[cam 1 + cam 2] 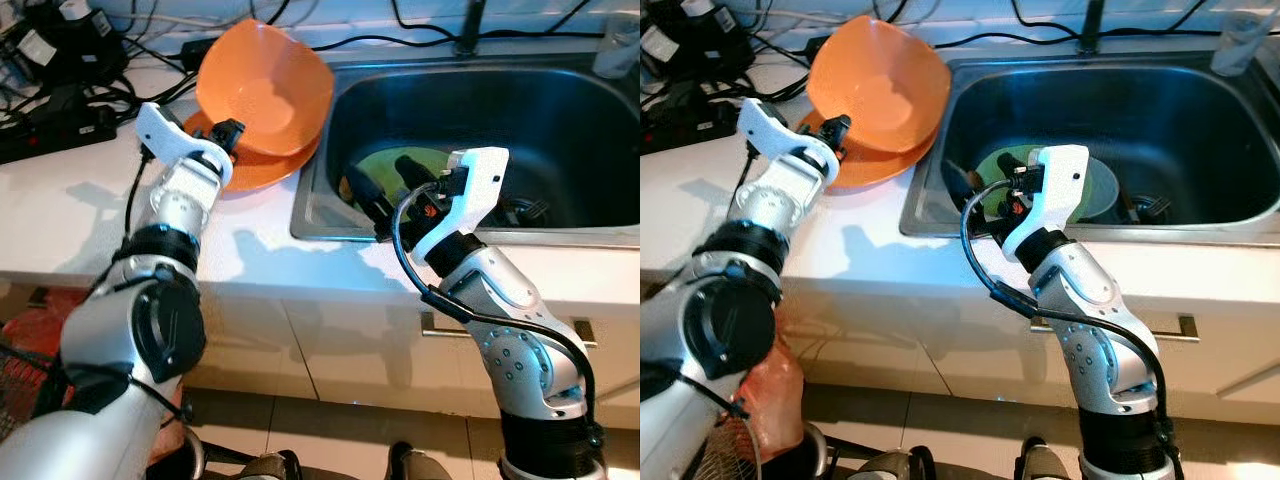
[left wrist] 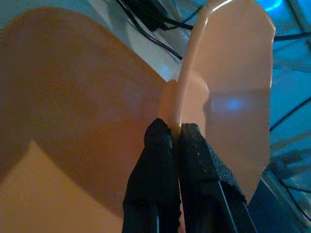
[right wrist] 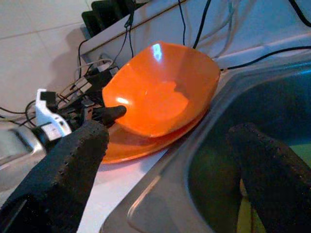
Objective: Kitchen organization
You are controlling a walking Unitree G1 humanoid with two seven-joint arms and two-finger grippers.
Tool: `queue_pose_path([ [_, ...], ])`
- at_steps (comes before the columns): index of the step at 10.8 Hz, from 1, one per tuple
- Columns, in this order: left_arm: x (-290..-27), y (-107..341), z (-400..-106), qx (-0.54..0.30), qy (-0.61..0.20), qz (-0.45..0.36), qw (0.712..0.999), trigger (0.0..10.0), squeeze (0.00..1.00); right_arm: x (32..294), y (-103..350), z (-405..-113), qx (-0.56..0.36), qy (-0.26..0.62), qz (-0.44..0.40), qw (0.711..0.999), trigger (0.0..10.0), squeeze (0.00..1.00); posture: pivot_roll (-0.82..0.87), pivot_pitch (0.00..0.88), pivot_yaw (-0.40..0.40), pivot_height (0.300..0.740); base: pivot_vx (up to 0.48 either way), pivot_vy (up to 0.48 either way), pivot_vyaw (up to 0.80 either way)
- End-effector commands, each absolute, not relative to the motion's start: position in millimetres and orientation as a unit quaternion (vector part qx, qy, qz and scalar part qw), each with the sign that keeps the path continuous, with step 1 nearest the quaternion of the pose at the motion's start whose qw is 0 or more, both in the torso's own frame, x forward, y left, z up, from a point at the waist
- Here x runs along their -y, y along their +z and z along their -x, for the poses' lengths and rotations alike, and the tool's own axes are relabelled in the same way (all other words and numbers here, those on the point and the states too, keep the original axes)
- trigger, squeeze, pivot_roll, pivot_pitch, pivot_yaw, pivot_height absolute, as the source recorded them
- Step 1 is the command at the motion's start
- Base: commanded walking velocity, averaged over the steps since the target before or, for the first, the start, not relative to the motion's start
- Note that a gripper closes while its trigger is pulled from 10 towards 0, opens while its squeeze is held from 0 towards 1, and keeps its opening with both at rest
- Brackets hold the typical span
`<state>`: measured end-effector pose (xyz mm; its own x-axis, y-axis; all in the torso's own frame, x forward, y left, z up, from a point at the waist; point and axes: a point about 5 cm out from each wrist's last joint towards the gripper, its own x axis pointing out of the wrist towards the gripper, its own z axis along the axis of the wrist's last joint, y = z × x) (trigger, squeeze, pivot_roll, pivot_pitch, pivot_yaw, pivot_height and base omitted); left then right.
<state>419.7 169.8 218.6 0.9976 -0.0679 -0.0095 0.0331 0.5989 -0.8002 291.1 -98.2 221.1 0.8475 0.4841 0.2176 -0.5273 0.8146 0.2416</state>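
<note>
An orange bowl (image 1: 265, 85) is tipped up on its edge over an orange plate (image 1: 262, 170), which lies on the white counter just left of the sink (image 1: 560, 110). My left gripper (image 1: 232, 132) is shut on the bowl's near rim; in the left wrist view its fingertips (image 2: 160, 133) pinch that rim. My right gripper (image 1: 385, 180) stands open over the sink's front left part, above a green dish (image 1: 385, 158) lying in the basin. Nothing is between its fingers (image 3: 73, 160).
Black cables and power strips (image 1: 50, 110) crowd the counter's back left. A faucet base (image 1: 468, 30) stands behind the sink and a clear glass (image 1: 1240, 40) at the back right. Dark utensils (image 1: 520, 210) lie in the basin. Cabinet fronts with a handle (image 1: 1185, 325) are below.
</note>
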Motion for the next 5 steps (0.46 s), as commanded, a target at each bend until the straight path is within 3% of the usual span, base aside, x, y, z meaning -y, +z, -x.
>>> queue_pose_path([
  [1,-170,233,-419,0.019,-0.079,0.439,0.895,0.0,0.0,98,223,-295,0.079,0.255,-0.153,0.952,10.0,0.0,-0.09,0.117,0.115,0.74,0.0,0.0,0.0],
  [3,-160,244,-414,0.045,-0.156,0.427,0.89,0.0,0.0,107,222,-305,0.086,0.212,-0.17,0.959,10.0,0.0,-0.06,0.121,0.119,0.74,0.0,0.0,0.0],
  [4,-158,246,-411,0.053,-0.175,0.418,0.89,0.0,0.0,110,222,-309,0.091,0.192,-0.176,0.961,10.0,0.89,-0.05,0.121,0.122,0.74,0.0,0.0,0.0],
  [5,-153,250,-407,0.059,-0.198,0.409,0.889,0.0,0.0,113,221,-312,0.096,0.177,-0.179,0.963,10.0,1.0,-0.04,0.119,0.124,0.74,0.0,0.0,0.0],
])
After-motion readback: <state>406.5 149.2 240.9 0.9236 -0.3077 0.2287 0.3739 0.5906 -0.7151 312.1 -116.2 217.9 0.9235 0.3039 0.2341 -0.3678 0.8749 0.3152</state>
